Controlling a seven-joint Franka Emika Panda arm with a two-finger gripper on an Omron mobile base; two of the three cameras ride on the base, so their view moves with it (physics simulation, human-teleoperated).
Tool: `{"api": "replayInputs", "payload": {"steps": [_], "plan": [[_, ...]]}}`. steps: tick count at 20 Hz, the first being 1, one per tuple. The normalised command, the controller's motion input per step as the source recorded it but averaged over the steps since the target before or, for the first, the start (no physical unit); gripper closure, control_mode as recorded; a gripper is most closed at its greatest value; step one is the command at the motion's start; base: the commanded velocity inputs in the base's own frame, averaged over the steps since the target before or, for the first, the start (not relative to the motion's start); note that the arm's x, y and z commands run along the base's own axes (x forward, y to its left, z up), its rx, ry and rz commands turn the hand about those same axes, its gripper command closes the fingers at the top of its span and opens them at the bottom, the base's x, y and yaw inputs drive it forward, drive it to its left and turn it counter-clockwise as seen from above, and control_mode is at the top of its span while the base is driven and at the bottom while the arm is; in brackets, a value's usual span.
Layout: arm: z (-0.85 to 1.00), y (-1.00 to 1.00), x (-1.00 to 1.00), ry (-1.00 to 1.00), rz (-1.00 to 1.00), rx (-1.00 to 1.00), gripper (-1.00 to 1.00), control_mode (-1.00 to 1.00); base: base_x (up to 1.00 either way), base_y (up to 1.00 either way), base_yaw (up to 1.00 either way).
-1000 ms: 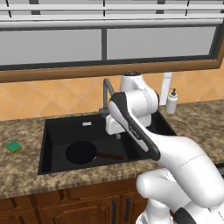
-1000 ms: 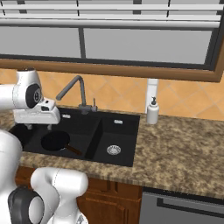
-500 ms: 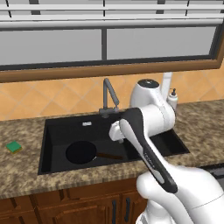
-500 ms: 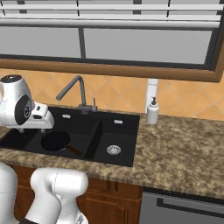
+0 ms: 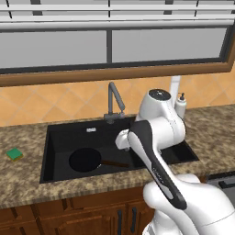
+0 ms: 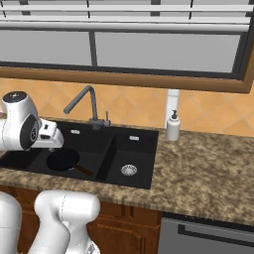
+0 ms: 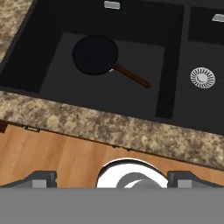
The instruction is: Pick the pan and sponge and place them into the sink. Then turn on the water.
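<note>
Gripper with jaws spread wide and holding nothing, pan lying ahead of it in the wide basin of the sink, handle toward the divider, sponge well off to its left on the counter

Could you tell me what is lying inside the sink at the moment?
The pan lies flat in the wide basin of the sink. The narrower basin shows just its silver drain. The wide basin's drain is covered by the pan.
</note>
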Motion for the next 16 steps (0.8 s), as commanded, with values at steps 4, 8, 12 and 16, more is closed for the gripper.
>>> {"api": "replayInputs", "payload": {"steps": [4,8,12,16], "plan": [[0.00,0.24,-0.06,-0.03,0.00,0.00,-1.00,-1.00,0.00,0.00,0.00],[0.00,1.00,-0.09,-0.10,-0.11,-0.16,-1.00,-1.00,0.00,0.00,0.00],[0.00,1.00,0.11,-0.01,-0.22,-0.17,-1.00,-1.00,0.00,0.00,0.00],[0.00,0.31,0.16,0.03,-0.03,-0.03,-1.00,-1.00,0.00,0.00,0.00]]}}
